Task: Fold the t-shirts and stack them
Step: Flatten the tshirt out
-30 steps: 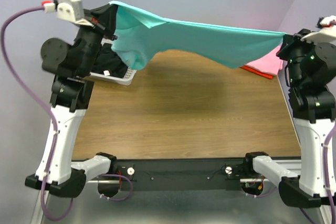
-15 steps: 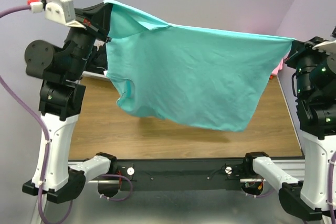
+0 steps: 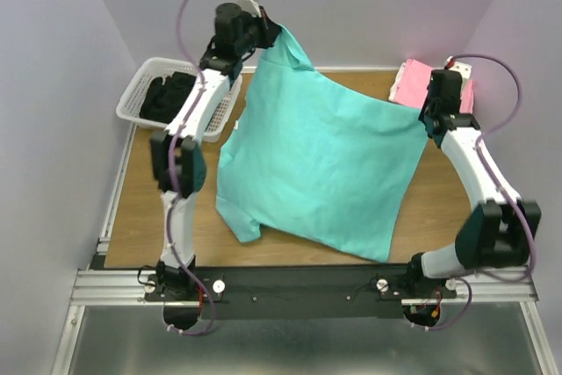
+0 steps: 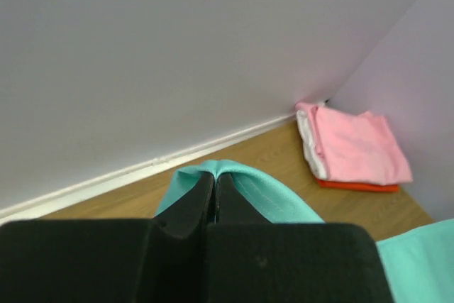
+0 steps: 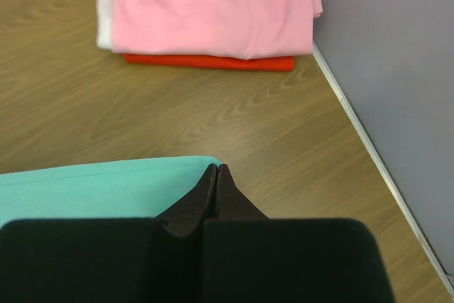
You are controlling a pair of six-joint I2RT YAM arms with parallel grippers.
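A turquoise t-shirt [image 3: 316,164] is spread out between both arms over the table, its lower edge near the front. My left gripper [image 3: 274,34] is shut on its far left corner, near the back wall; the cloth wraps over the fingertips [image 4: 215,174]. My right gripper [image 3: 425,111] is shut on the shirt's right corner [image 5: 198,168]. A folded pink t-shirt [image 5: 209,5] lies on a folded red-orange one [image 5: 213,62] at the back right corner, also seen from the left wrist [image 4: 358,147].
A white slatted basket [image 3: 140,94] holding dark cloth stands at the back left. The purple walls close in behind and to both sides. Bare wood table [image 3: 140,208] shows to the left of the shirt and near the right wall.
Both arms have reached forward and down from a raised pose near the camera. The turquoise shirt, hanging in the air before, now lies spread low over the table.
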